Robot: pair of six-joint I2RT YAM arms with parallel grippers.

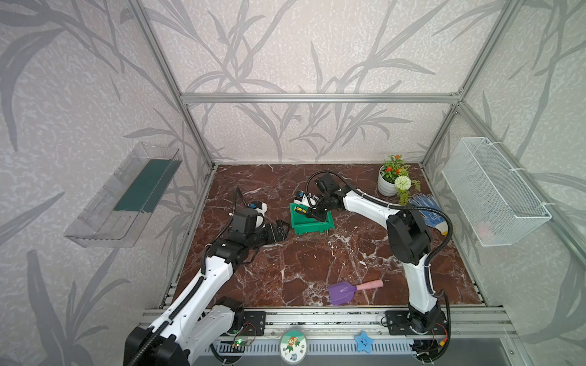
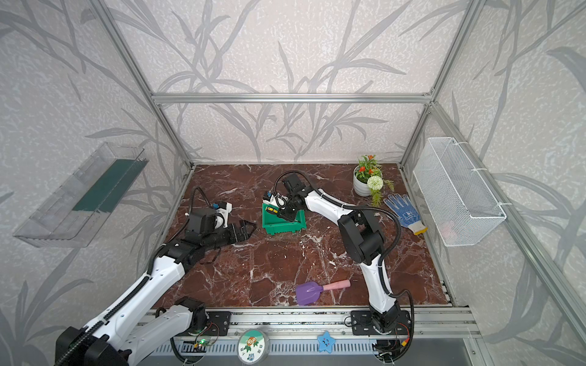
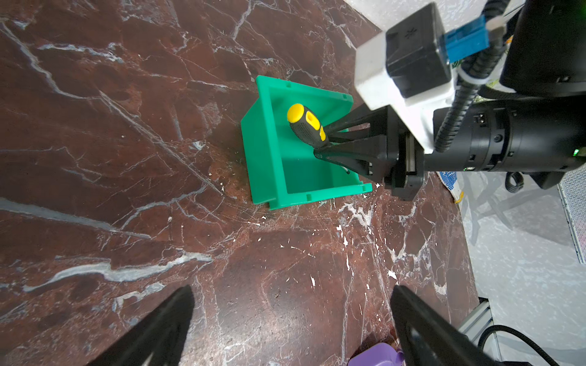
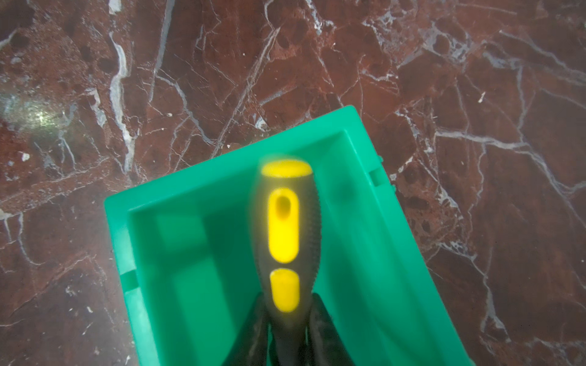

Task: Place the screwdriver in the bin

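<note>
Screwdriver (image 3: pixel 306 125) and bin (image 3: pixel 263 152) are already together. The right gripper (image 3: pixel 320 144) has its fingers pressed in on the narrow end of the black-and-yellow handle, pinching it. It holds the tool inside the green bin's walls, near the middle of the desk (image 1: pixel 317 269).

From where I stand, the right arm reaches in from about two o'clock of the bin. The handle sticks out of the gripper toward ten o'clock, with its yellow cap leading and close to the bin's far corner. The long axis runs along that line, sloping down into the bin. The metal shaft is mostly hidden behind the fingers.

In the right wrist view the handle (image 4: pixel 283 228) looks smeared against the green floor. I cannot tell whether the cap touches the floor or hangs just above it.

The left gripper (image 1: pixel 282 229) sits near the bin at about nine o'clock, with its fingers spread wide and nothing in them. It looks to have no part in this step.

What matters for the next move is that the whole handle lies inside the rim, clear of the walls. To my eye a simple release would let the tool drop in. The only risk I see is the hidden shaft end catching on the edge nearest the right arm.
</note>
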